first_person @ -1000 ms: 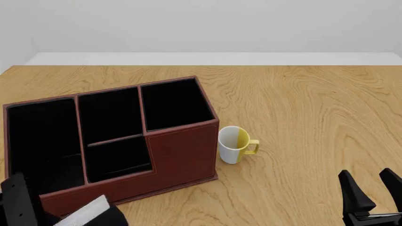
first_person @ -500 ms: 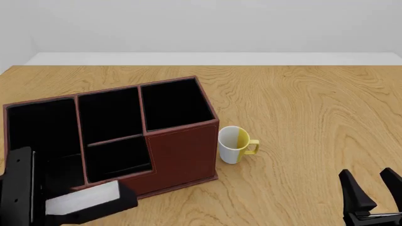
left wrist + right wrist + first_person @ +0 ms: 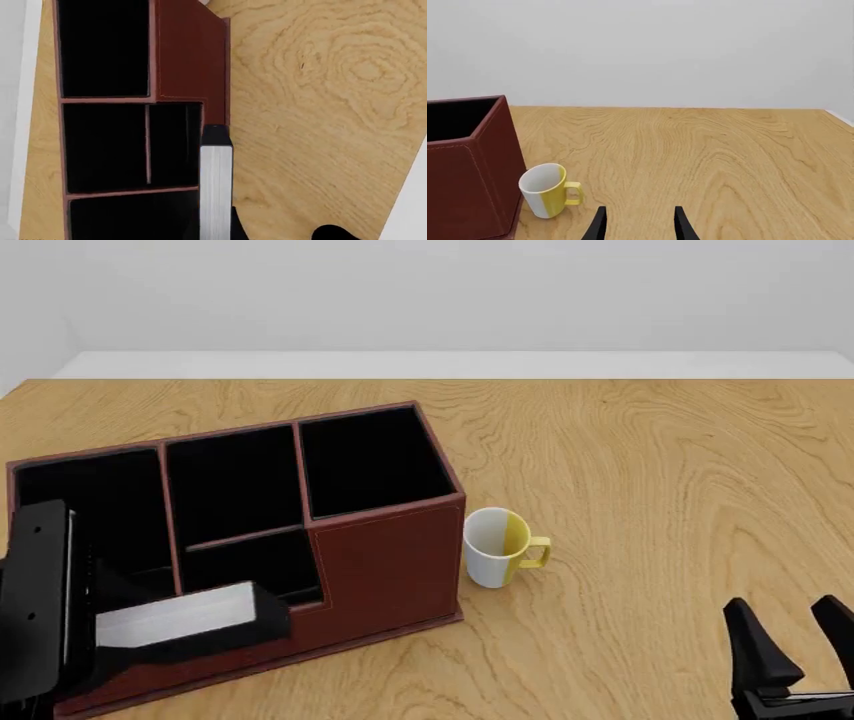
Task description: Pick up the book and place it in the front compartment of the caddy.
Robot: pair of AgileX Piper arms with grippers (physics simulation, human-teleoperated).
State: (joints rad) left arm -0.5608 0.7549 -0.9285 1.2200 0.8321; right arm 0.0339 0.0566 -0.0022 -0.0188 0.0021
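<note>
The book (image 3: 180,618), a thin black slab with a white page-edge band, is held in my left gripper (image 3: 100,635), which is shut on it at the table's near left. The book is held upright just above the lowered front wall of the caddy (image 3: 387,560), a reddish-brown box with a black inside. In the left wrist view the book (image 3: 215,190) runs along the caddy's front wall (image 3: 190,50), beside the small front compartment (image 3: 172,145). My right gripper (image 3: 797,660) is open and empty at the near right; it also shows in the right wrist view (image 3: 640,226).
A white-and-yellow mug (image 3: 499,546) stands upright on the wooden table (image 3: 641,470) just right of the caddy; it also shows in the right wrist view (image 3: 547,191). A pale wall lies behind the table's far edge.
My left gripper has risen and moved forward with the book, from below the caddy's front to over its lowered front wall. The right arm has barely moved.
</note>
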